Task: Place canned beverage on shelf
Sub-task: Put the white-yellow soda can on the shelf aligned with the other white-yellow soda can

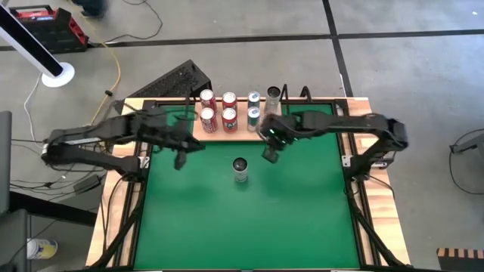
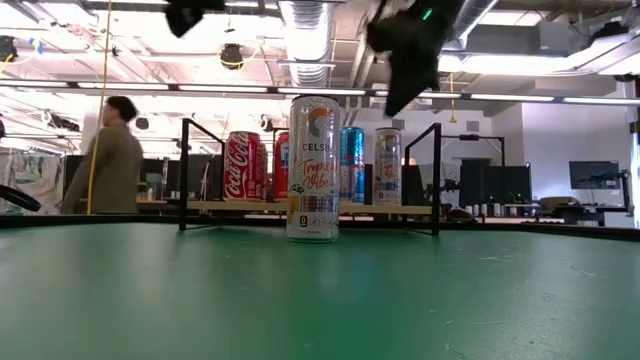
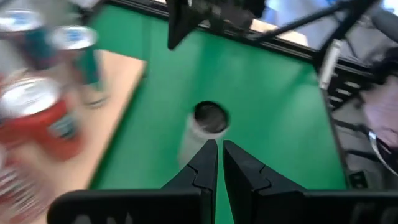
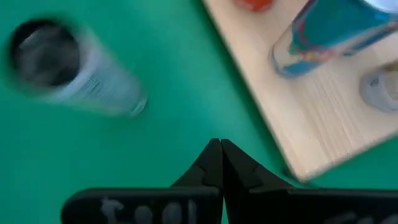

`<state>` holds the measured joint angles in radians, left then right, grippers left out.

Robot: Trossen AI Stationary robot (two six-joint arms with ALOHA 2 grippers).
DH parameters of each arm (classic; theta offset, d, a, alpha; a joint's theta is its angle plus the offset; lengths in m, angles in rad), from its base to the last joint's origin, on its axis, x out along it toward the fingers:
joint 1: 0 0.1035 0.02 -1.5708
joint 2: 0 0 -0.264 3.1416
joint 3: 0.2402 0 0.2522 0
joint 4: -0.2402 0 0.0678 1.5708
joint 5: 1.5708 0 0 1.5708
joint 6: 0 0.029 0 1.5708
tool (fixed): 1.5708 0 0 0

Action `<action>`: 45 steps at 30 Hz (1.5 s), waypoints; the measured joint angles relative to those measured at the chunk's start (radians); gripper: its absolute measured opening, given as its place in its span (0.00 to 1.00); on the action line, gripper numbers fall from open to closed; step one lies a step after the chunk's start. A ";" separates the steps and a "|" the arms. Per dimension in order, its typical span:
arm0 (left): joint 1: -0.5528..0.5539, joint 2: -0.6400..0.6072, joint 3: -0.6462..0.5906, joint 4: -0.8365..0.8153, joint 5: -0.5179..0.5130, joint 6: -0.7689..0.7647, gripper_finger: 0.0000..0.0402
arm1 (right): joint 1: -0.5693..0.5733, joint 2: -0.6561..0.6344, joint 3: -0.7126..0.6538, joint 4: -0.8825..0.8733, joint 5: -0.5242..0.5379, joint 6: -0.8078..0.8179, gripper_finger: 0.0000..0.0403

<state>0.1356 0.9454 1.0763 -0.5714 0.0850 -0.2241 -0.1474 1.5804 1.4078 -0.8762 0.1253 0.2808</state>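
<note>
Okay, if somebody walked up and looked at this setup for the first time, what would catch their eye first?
Probably the lone Celsius can standing upright mid-table on the green felt, apart from everything else. Behind it, the wooden shelf at the far edge already carries a cluster of cans. Both grippers hover above the felt with jaws shut, the left gripper and right gripper flanking the can.

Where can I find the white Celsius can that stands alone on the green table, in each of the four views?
High view: white Celsius can, centre of the table, in front of the shelf.
Low view: centre foreground, hiding part of the shelf.
Left wrist view: just beyond the fingertips.
Right wrist view: blurred, upper left.
Shared landmark: the shelf.
</note>
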 joint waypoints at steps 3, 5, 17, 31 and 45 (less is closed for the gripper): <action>-0.031 0.100 0.000 0.117 0.067 0.024 0.03 | 0.086 -0.083 0.000 -0.084 0.057 0.030 0.05; -0.052 0.162 0.000 0.187 0.105 0.036 0.03 | 0.143 -0.133 0.000 -0.145 0.101 0.072 0.05; -0.119 0.378 0.000 0.437 0.139 0.050 0.07 | 0.447 -0.272 -0.001 -0.366 0.356 0.254 0.06; -0.133 0.447 0.000 0.447 0.041 0.172 0.57 | 0.482 -0.266 -0.001 -0.374 0.373 0.359 0.06; -0.113 0.449 -0.001 0.395 -0.016 0.267 0.98 | 0.369 -0.266 -0.001 -0.361 0.326 0.457 0.06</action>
<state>0.0223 1.3945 1.0756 -0.1767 0.0689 0.0430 0.2214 1.3148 1.4067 -1.2373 0.4512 0.7380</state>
